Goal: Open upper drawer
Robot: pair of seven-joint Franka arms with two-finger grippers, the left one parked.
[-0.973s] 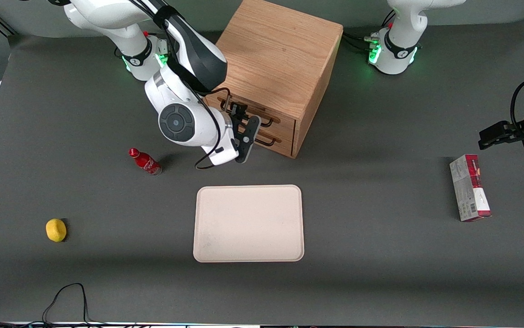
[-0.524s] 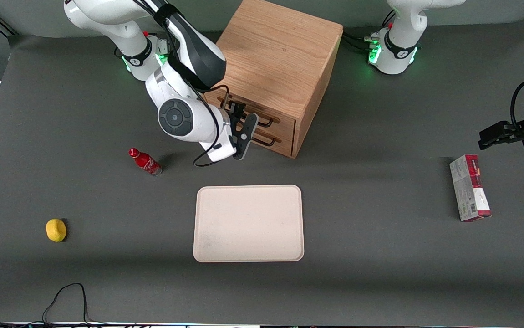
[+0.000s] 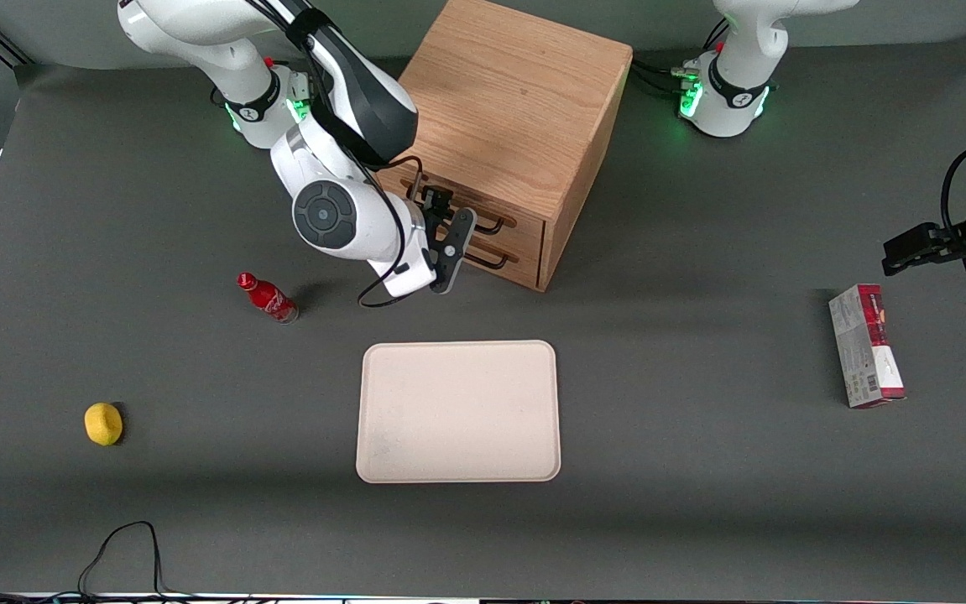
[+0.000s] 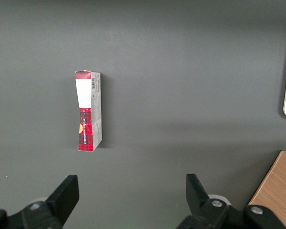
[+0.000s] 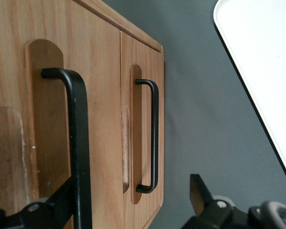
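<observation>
Cabinet (image 3: 516,126): a light oak box standing on the dark table (image 3: 701,470), toward the working arm's end of the middle, turned at an angle; two drawers in its front face.
Upper drawer (image 3: 483,211): the top one of the two; its front sits level with the cabinet face — shut. In the right wrist view its wooden front (image 5: 52,119) fills much of the frame.
Upper handle (image 5: 78,143): a thin black wire bar over a rounded recess in the wood.
Lower drawer (image 5: 143,138): directly under the upper one, also shut, with its own black handle (image 5: 152,138).
Gripper (image 3: 447,239): right in front of the drawer fronts, at handle height. Its fingers are spread wide — one finger (image 5: 62,200) lies at the upper handle, just beside the bar, the other (image 5: 200,191) stands well clear over the table in front of the lower drawer. Nothing is clasped; whether the near finger touches the bar I cannot tell.
Tray (image 3: 458,411): a pale rounded tray, flat on the table, nearer the front camera than the cabinet.
Bottle (image 3: 267,298): a small red bottle, upright, beside the working arm.
Lemon (image 3: 102,423): a yellow fruit toward the working arm's end, nearer the camera than the bottle.
Box (image 3: 865,346): a red and grey carton lying toward the parked arm's end.
</observation>
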